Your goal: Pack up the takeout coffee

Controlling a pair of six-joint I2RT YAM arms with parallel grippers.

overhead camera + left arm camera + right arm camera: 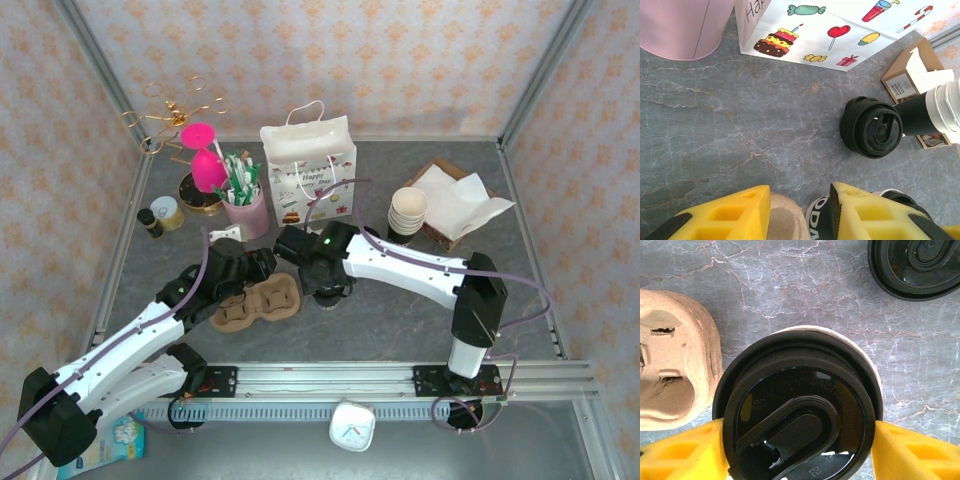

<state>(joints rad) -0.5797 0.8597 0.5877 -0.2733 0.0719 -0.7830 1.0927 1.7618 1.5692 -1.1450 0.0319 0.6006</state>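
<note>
The right gripper (797, 442) pinches the takeout coffee (797, 405): its 2 yellow fingers (680, 452) press against opposite sides of the black lid (765, 385). The cup is near the middle of the grey table (400, 325), just beside the right end of the brown pulp carrier (262, 305). The left gripper (800, 212) hangs over the carrier's far edge with its fingers apart and the carrier's rim below them. They do not clamp it. A pile of black lids (872, 127) lies near the cup, toward the gift bag (310, 170) by the far edge.
</note>
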